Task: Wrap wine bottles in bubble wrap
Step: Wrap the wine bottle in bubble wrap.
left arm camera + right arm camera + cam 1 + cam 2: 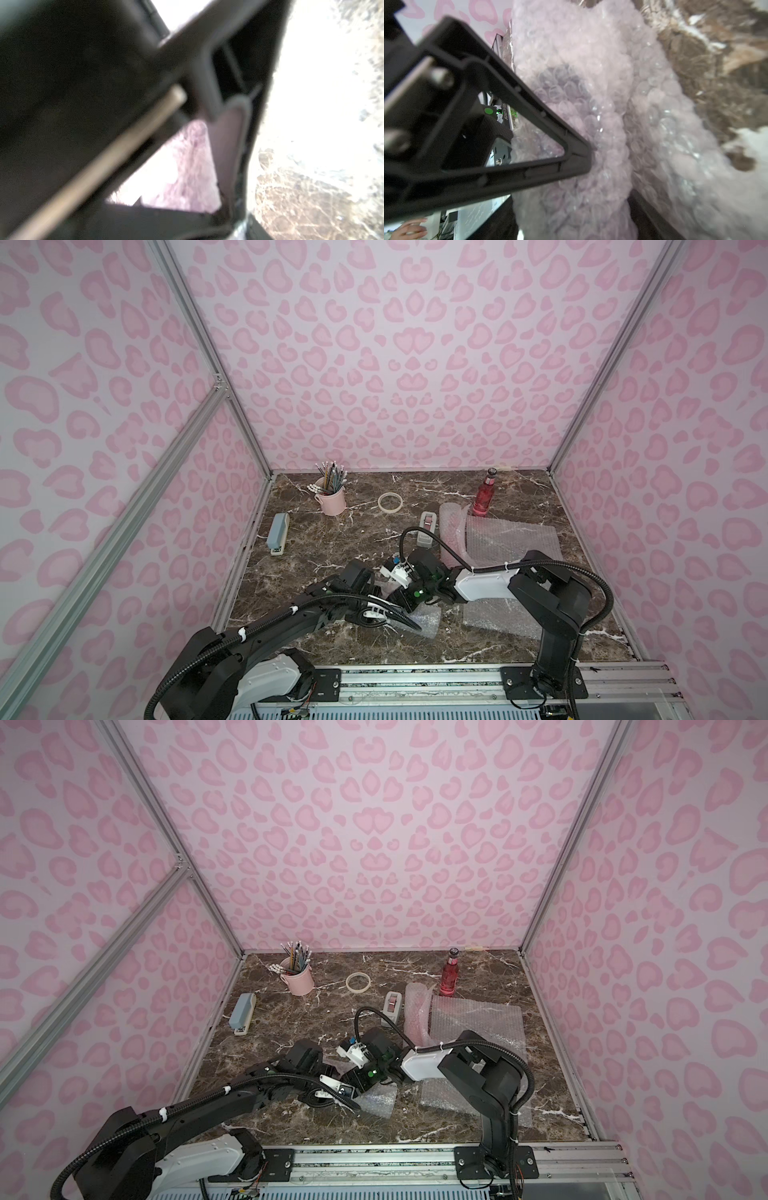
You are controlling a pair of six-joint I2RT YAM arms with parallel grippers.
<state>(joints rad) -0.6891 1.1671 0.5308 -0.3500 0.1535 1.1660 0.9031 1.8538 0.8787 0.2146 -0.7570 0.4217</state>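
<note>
I am seeing the bubble wrap roll (591, 93) lying front-centre on the desk (332, 539), with a dark shape (560, 83) inside, likely a bottle. Right fingers (581, 158) are straddling it across its long axis, spread wide, one tip touching; grip unclear. Left fingers (380, 588) are crowding alongside, opening unreadable.

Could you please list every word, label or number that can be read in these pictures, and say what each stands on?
"J626131025", last characters uncertain: printed sideways on a white strip on black robot hardware beside a green dot, right wrist view.
Upright pink-red glass bottle with a dark cap: nothing readable.
Grey tape dispenser: nothing readable at this size.
Left wrist view: too blurred, nothing legible.
</note>
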